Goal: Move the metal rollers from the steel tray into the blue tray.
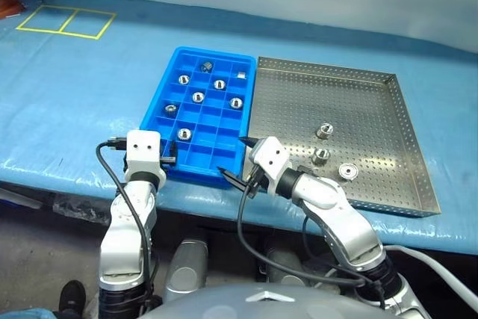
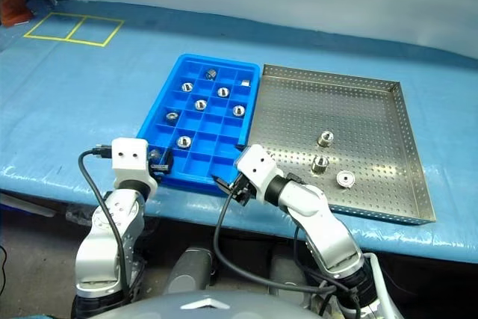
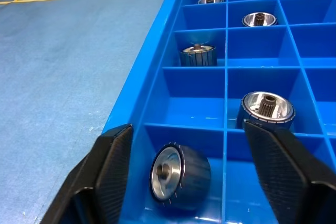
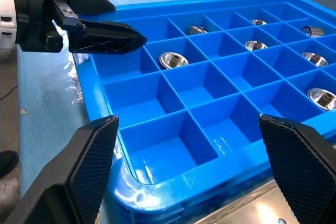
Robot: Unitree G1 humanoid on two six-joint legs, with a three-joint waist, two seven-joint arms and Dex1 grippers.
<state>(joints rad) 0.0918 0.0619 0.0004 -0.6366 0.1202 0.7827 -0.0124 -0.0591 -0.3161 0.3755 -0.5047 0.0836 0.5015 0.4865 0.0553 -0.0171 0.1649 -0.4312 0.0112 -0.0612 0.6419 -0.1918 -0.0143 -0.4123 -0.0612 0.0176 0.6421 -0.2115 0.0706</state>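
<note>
**Left jaws spread over a freshly filled cell — three rollers left to fetch**

While the left gripper [image 3: 191,169] sits at the near left corner of the blue tray [image 1: 153,106], its fingers stand wide apart and grip nothing — a metal roller [image 3: 179,176] lies on its side in the corner compartment between them, free of both pads. Right gripper [image 4: 189,174] hovers at the tray's near right corner, fingers equally wide, empty. Eight or so rollers sit in separate cells of the blue tray, upright bar the corner one and a tilted one at the far end. Three more rollers [image 1: 321,156] stand on the steel tray [image 1: 388,184] to the right, near its middle and near edge, apart from one another

Risks, as judged from here:
- left fingers straddle the cell walls; pulling away at a slant could catch the rim and nudge the light plastic tray
- the two grippers are close across the tray's near edge — the right arm, swinging out for the steel tray, could clip the blue tray's corner
- the corner roller lies on its curved side; a jolt would set it rolling within its cell
- the remaining rollers are small and smooth on a perforated floor, so an off-centre pinch may squirt one away
</note>
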